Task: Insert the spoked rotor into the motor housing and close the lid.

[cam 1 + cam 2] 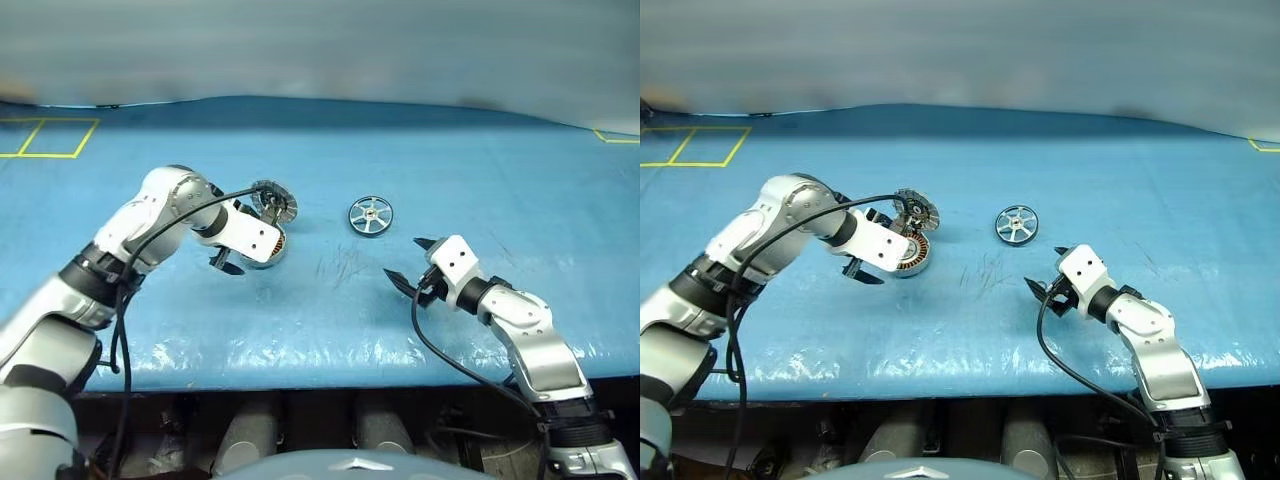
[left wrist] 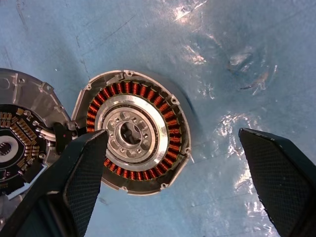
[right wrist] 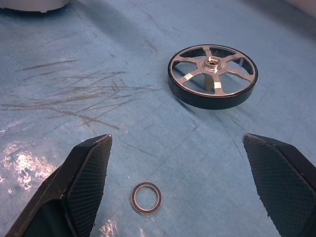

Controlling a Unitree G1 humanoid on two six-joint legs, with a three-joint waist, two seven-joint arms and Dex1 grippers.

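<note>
With the shiny silver spoked rotor (image 3: 212, 76) lying untouched on the blue worktop (image 1: 480, 180) just ahead of the wide-open right gripper (image 1: 412, 262), and the copper-wound round silver motor housing (image 2: 133, 133) under the open left gripper (image 1: 228, 262), its dark-faced hinged lid (image 1: 273, 202) raised, pickup probably comes next.

Bare blue table (image 1: 480, 170) around spoked rotor (image 1: 370, 216)

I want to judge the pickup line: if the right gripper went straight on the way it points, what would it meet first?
Probably the spoked rotor, lying ahead of the open right gripper; the small ring sits lower, likely under its path.

Spoked rotor (image 1: 370, 216) on table (image 1: 500, 180), right of motor housing (image 1: 910, 254).
</note>
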